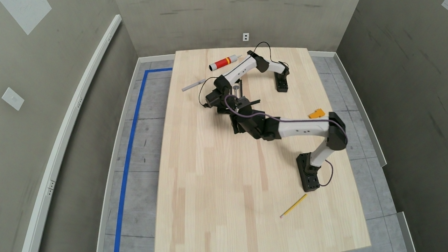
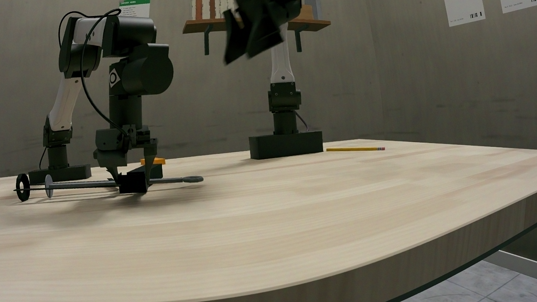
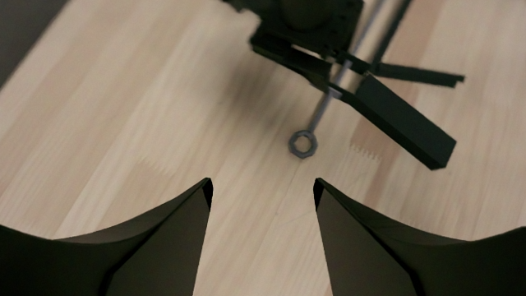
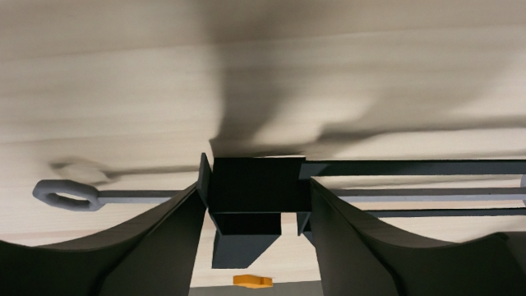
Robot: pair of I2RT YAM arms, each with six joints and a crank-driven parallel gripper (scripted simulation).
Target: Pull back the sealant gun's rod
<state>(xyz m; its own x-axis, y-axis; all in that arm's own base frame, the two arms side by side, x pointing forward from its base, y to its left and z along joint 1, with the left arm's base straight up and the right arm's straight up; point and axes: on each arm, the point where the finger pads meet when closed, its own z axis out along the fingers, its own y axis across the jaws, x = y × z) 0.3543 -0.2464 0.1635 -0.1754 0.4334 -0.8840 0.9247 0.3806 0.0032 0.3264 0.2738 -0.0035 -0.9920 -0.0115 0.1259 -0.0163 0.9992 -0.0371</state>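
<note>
The black sealant gun (image 2: 133,186) (image 3: 407,119) lies on the table. Its grey rod ends in a ring (image 2: 186,179) (image 3: 291,144) (image 4: 41,191) behind the handle; the rod's round disc (image 2: 48,186) (image 1: 236,86) is toward the front. The small thumb plate (image 4: 204,181) stands nearly flat against the housing's rear. My right gripper (image 4: 256,182) (image 2: 132,182) is shut on the housing and thumb plate, one finger behind the plate, the other at the housing's front. My left gripper (image 3: 263,182) (image 2: 238,60) is open and empty, high above the table near the ring, which it hides in the top view.
A red sealant tube (image 1: 222,63) and a grey stick (image 1: 192,85) lie at the back left. An orange block (image 1: 316,113) (image 4: 252,281) lies near the arms' side. A pencil (image 1: 293,205) (image 2: 354,149) lies by the left arm's base. The arms nearly meet over the gun.
</note>
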